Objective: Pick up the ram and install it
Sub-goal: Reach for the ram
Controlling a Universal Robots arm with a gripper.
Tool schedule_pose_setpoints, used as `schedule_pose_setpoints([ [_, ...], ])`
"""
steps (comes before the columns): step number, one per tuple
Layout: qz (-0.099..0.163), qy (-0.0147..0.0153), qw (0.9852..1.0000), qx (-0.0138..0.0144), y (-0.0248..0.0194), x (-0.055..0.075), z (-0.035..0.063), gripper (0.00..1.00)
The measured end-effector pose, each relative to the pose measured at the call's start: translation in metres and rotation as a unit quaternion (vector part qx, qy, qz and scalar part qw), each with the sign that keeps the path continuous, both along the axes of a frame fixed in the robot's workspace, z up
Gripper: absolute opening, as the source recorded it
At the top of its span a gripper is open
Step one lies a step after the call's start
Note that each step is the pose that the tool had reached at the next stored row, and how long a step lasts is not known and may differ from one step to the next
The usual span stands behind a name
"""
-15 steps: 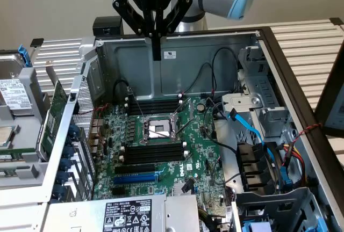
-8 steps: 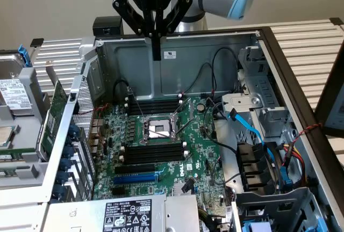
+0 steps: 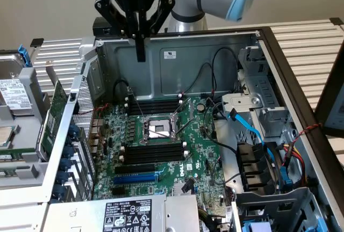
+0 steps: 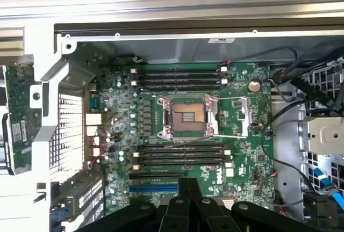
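The hand [image 3: 141, 55] is seen high above the open computer case [image 3: 193, 68], over its far wall and towards the exterior view's left. Its two dark fingers are pressed together and pointed straight down, and nothing is pinched between them. In the wrist view the closed hand [image 4: 187, 185] is seen over the near edge of the motherboard [image 4: 242, 151].

What appears to be the ram [image 3: 55, 111] is stood on its long edge outside the case, against the perforated side wall at the exterior view's left; the angle is poor, so its identity cannot be fully settled. In the wrist view the same narrow green board [image 4: 19, 119] is shown flat-on with a small white label, separated from the motherboard by the case wall. It is well apart from the hand and is not touched by it.

Inside the case the motherboard [image 3: 199, 154] is laid flat, with the metal processor socket [image 3: 157, 129] at its middle. A bank of long black slots [image 3: 153, 154] is set just beside the socket on one side, and a second bank [image 3: 156, 106] on the other. A hard drive [image 3: 16, 95] is rested in a grey holder beyond the ram.
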State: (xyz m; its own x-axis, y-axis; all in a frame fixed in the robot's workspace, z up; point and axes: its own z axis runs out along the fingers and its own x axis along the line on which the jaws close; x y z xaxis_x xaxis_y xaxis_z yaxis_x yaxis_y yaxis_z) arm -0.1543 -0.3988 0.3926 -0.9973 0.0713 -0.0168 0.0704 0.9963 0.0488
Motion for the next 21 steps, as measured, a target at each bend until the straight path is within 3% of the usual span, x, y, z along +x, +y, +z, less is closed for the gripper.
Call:
schedule_pose_setpoints([
  [17, 0.000, 0.0000, 1.0000, 0.0009, -0.0001, -0.077, -0.0003, 0.11],
  [21, 0.000, 0.0015, 1.0000, 0.0009, -0.0001, -0.096, -0.0004, 0.11],
])
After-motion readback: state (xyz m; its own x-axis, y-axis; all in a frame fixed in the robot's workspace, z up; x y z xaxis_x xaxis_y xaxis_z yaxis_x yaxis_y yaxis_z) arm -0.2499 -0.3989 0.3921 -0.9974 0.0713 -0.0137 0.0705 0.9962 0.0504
